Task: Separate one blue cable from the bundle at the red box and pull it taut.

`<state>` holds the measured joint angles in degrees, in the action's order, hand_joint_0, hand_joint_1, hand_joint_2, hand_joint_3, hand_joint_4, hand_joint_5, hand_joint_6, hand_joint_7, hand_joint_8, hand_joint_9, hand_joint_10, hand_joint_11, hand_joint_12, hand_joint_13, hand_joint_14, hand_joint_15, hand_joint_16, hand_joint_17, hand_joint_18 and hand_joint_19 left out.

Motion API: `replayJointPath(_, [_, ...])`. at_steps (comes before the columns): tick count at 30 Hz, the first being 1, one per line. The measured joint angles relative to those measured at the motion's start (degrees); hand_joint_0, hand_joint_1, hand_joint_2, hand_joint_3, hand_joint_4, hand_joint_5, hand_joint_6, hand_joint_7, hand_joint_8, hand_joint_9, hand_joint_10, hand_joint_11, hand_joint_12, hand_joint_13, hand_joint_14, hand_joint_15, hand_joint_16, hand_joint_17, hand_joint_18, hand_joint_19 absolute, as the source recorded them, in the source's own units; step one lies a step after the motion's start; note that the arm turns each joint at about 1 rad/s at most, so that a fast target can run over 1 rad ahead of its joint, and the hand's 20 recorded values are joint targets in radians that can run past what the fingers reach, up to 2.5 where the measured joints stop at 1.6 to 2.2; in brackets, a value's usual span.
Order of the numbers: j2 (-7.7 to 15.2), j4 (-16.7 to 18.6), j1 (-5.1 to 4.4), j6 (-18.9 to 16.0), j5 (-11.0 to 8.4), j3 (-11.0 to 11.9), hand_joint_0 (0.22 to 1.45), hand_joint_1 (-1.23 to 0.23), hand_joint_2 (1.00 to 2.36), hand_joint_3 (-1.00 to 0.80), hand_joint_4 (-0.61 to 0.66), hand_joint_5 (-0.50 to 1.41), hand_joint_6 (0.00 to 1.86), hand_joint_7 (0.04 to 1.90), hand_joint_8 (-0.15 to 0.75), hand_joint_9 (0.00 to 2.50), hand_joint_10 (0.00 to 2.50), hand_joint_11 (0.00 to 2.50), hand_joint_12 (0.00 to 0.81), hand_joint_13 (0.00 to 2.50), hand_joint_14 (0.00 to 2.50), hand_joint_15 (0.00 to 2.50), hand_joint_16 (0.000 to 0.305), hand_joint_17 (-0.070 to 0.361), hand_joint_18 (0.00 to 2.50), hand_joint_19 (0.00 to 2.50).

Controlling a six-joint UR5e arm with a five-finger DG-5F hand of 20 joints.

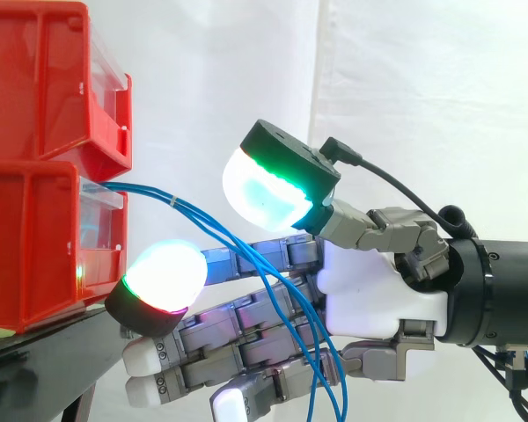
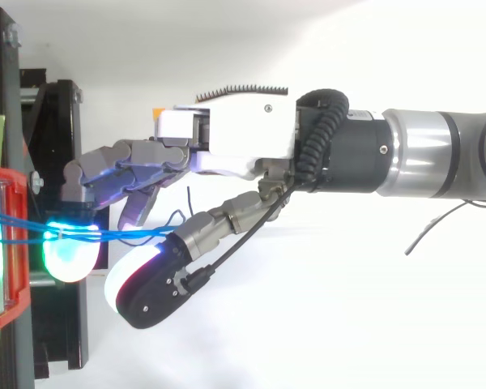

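Several thin blue cables (image 1: 194,214) leave the front of the lower red box (image 1: 26,246) as a bundle with a small band around them near the box. They sag to the right across my hand (image 1: 370,290) and hang down past its palm. The hand reaches level toward the box with bent fingers. One fingertip (image 1: 163,272) glows green and white just under the cables, close to the box front. The thumb pad (image 1: 264,193) stands raised above the cables, apart from them. From above, the cables (image 2: 105,235) run between the thumb and the fingers (image 2: 113,166). None is pinched.
A second red bin (image 1: 35,79) sits stacked on the lower one. Both rest on a black stand (image 1: 44,360) whose edge lies just under my fingertips. A white curtain hangs behind, and there is free room to the right, where the arm comes in.
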<state>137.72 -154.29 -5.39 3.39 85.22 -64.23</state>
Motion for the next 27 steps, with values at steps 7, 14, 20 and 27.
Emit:
replayJointPath(7, [0.0, -0.04, 0.46, 0.19, 0.52, 0.05, 0.56, -0.62, 1.0, -0.5, 0.21, -0.16, 0.5, 1.14, 0.305, 0.52, 0.01, 0.28, 0.39, 0.43, 0.01, 0.21, 0.052, 0.116, 0.61, 0.63])
replayJointPath(14, [0.0, -0.04, 1.07, 0.96, 0.99, 0.07, 0.56, -0.62, 1.0, -0.5, 0.2, -0.15, 0.5, 1.18, 0.307, 0.52, 0.01, 0.28, 0.391, 0.44, 0.01, 0.22, 0.052, 0.116, 0.62, 0.62])
replayJointPath(20, [0.0, 0.02, 1.57, 1.82, 1.61, 0.12, 0.56, -0.62, 1.0, -0.5, 0.19, -0.15, 0.5, 1.23, 0.307, 0.52, 0.01, 0.29, 0.391, 0.45, 0.01, 0.23, 0.052, 0.116, 0.62, 0.62])
replayJointPath(27, [0.0, -0.33, 1.93, 2.48, 2.3, 0.67, 0.56, -0.63, 1.0, -0.49, 0.18, -0.14, 0.5, 1.28, 0.307, 0.53, 0.01, 0.29, 0.389, 0.45, 0.01, 0.23, 0.051, 0.116, 0.63, 0.62])
